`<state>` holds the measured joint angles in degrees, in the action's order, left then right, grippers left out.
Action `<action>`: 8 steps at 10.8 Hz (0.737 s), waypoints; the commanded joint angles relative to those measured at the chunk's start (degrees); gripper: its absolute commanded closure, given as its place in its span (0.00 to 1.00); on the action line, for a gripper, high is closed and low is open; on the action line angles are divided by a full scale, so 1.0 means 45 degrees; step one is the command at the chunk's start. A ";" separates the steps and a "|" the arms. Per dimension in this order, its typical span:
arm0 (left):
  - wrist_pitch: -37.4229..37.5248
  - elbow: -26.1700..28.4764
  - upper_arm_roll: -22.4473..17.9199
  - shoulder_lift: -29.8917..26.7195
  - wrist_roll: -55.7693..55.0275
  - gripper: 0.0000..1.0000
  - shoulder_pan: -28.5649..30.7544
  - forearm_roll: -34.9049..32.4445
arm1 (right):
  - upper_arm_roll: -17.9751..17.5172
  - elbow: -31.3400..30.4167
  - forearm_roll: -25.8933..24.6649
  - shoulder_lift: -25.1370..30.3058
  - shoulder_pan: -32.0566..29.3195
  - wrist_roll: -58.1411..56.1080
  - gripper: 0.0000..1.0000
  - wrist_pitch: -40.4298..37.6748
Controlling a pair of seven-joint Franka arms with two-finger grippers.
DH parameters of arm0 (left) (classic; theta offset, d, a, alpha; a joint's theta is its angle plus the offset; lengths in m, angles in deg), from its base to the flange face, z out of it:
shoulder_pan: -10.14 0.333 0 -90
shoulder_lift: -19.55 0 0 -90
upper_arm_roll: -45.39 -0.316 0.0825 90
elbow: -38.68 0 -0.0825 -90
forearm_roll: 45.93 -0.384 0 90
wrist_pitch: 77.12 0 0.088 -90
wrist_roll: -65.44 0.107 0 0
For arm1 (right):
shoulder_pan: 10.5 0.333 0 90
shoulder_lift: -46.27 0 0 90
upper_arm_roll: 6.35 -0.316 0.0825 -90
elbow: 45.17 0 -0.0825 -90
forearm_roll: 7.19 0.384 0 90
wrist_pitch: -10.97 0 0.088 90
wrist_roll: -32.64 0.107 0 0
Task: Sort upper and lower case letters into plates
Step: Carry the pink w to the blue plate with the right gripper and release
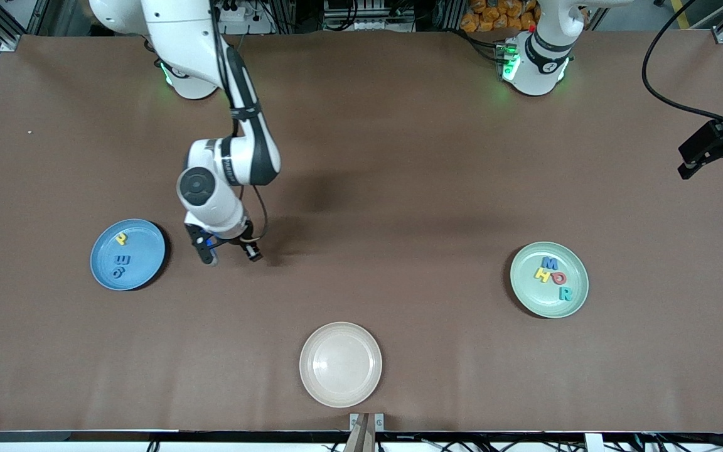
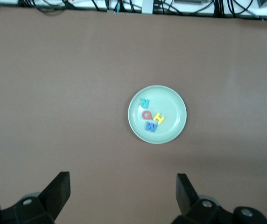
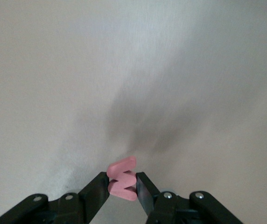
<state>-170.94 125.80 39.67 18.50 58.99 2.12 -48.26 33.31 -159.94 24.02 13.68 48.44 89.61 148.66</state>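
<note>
My right gripper [image 1: 233,256] hangs over the bare table beside the light blue plate [image 1: 145,245], toward the table's middle. It is shut on a pink-red letter [image 3: 122,180], held by its sides between the fingers. The light blue plate holds a yellow letter [image 1: 122,238] and two blue letters [image 1: 121,260]. The mint green plate [image 1: 531,282] holds a blue M [image 1: 550,262], a yellow H [image 1: 543,274], a red O [image 1: 559,278] and a teal R [image 1: 565,292]. My left gripper [image 2: 123,186] is open and empty, high above the mint plate [image 2: 171,105]; it shows at the table's edge in the front view [image 1: 716,154].
A cream-white round plate [image 1: 341,364] lies empty near the front edge of the table, nearer the right arm's end than the left's. A black cable [image 1: 656,81] loops over the table's corner at the left arm's end.
</note>
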 commanded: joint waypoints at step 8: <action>0.1670 -0.0104 0.0705 -0.0158 0.0378 0.00 0.0064 0.0693 | 0.3335 0.0094 -0.0139 0.0426 -0.3616 -1.1398 1.00 -0.3019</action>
<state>-164.35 124.91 42.74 18.13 59.00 2.26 -45.41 48.84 -159.44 23.79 15.56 36.91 45.23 135.53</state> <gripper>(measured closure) 0.000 0.670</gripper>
